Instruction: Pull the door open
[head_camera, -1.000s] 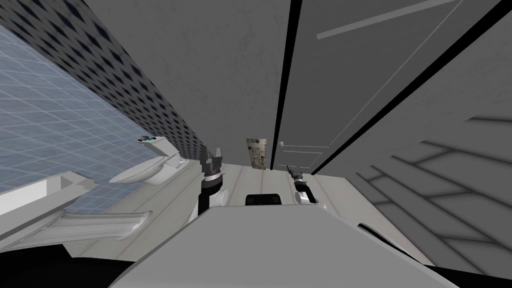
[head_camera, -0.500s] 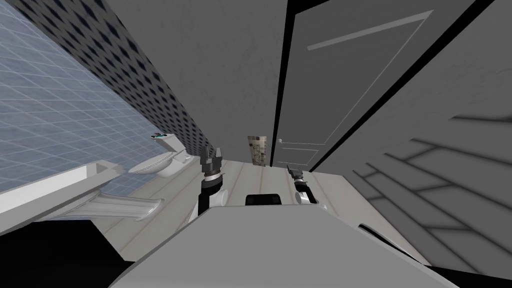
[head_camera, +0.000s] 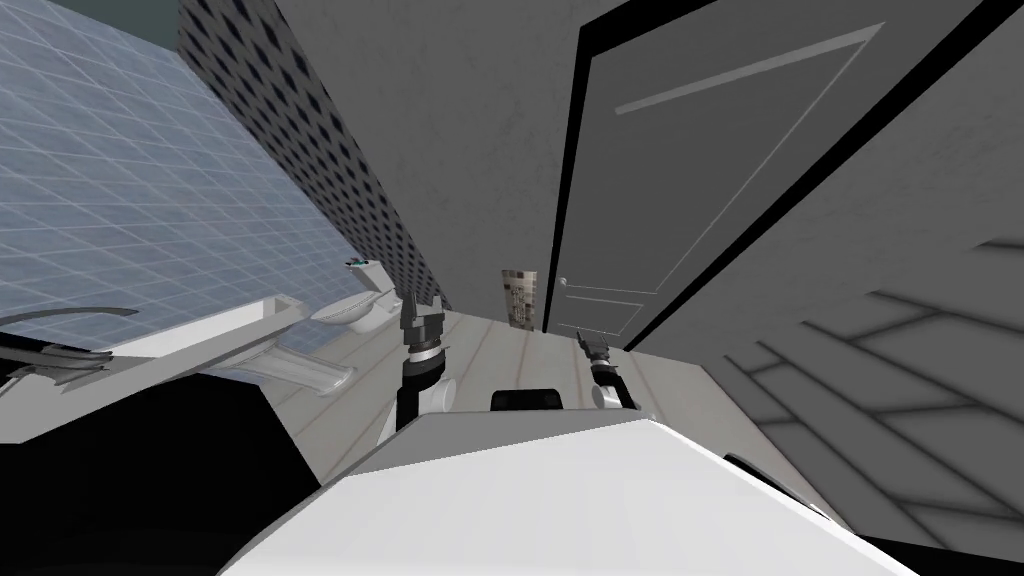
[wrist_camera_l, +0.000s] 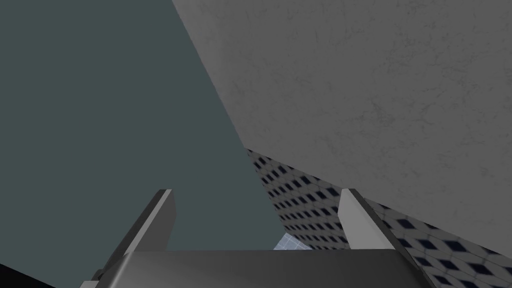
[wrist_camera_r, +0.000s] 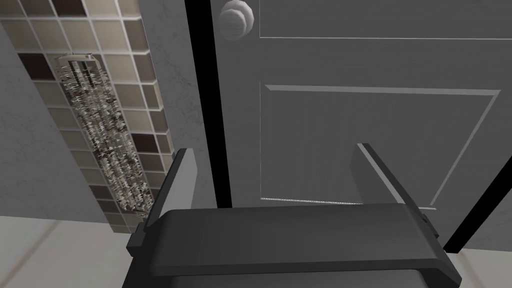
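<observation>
Grey walls are framing the grey panelled door (head_camera: 690, 190), which is standing shut ahead and slightly to my right, with a black gap running along its edges. Its round knob (wrist_camera_r: 236, 17) is sitting at the edge nearest a strip of brown and beige tiles (wrist_camera_r: 145, 60) carrying a speckled rack (wrist_camera_r: 100, 135). The right arm (head_camera: 603, 372) is pointing at the door's lower panel, its jaws released and holding nothing. The left arm (head_camera: 420, 350) is pointing upward, jaws likewise spread. A white toilet (head_camera: 360, 305) is sitting further left, near a blue tiled wall (head_camera: 150, 200).
</observation>
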